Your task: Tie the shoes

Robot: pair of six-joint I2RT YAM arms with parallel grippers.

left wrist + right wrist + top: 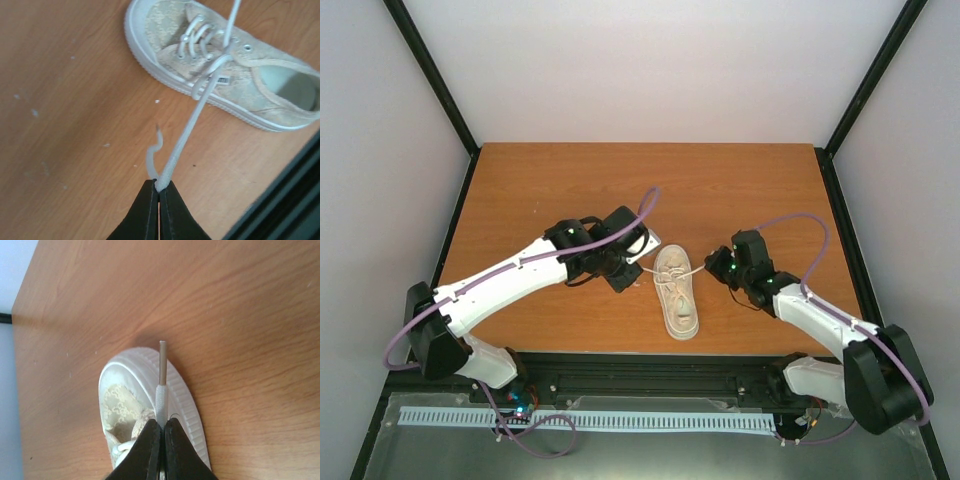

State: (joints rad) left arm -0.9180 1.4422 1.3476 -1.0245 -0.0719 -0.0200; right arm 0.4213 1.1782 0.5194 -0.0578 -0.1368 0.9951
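Overhead view of a two-armed robot at a wooden surface with one cream canvas sneaker lying between its claws. The sneaker's long axis runs from far to near, toe cap toward the far side and heel opening toward the arm bases. The left claw sits off the sneaker's left flank, so the shoe lies to its right. Its jaws are pressed together on the left lace end, which runs as a straight, taut line from the fingertips up to the top eyelets, with a short curl of spare lace poking out beside the tips. The right claw is on the opposite flank, with the shoe to its left and just beside it. Its jaws are also pinched closed, gripping the right lace end, whose stiff aglet sticks out past the fingertips over the toe rim. The two lace ends stretch outward in opposite directions, roughly square to the shoe's length. The right claw looks slightly closer to the sneaker than the left. With both ends held, the next step probably depends on pulling the right claw outward, away from the shoe, so the crossed laces draw tight.
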